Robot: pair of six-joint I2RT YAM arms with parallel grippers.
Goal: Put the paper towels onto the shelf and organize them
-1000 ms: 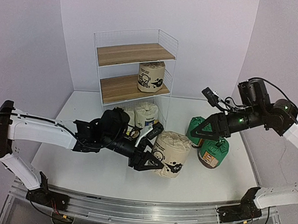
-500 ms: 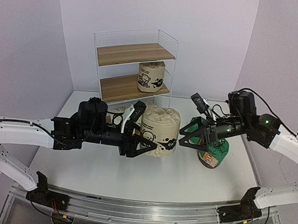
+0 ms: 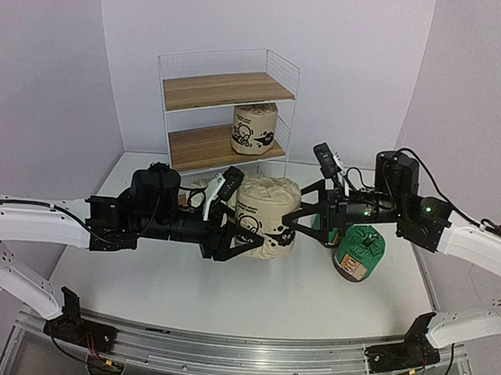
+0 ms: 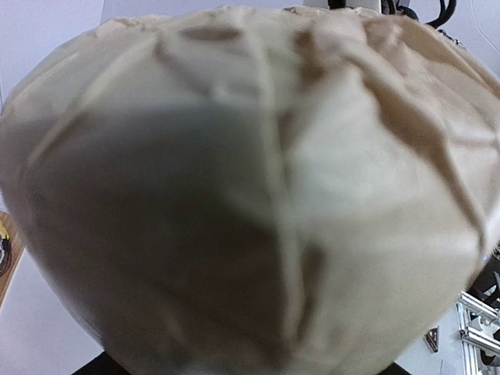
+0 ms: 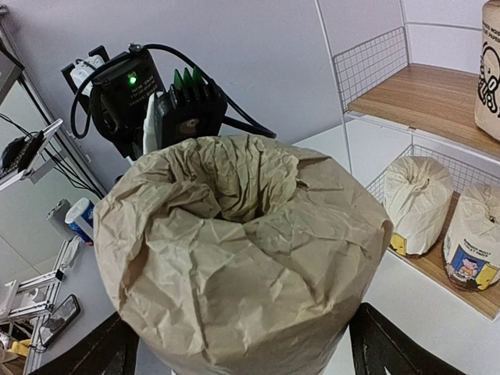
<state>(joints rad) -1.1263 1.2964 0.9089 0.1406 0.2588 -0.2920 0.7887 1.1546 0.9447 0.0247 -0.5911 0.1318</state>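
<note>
Pale lilac walls enclose a white surface (image 3: 186, 293). At its far edge stands a three-tier white wire shelf with brown wooden boards (image 3: 222, 89). Its middle board carries a beige wrapped paper towel roll with black drawings (image 3: 254, 128) at the right end. Its bottom board holds one white wrapped roll with a blue-orange label (image 5: 418, 205) and a second white roll (image 5: 473, 234) just beside it.

Above the middle of the surface, the left end effector (image 3: 247, 211) is clenched on another beige roll (image 3: 270, 215). The right end effector (image 3: 299, 215) is released, with its fingers spread wide on either side of that roll's gathered top; whether they touch cannot be told. Near the right edge stands a green wrapped roll with an orange label (image 3: 359, 252), and another green roll (image 3: 326, 233) is partly hidden behind the right arm.
</note>
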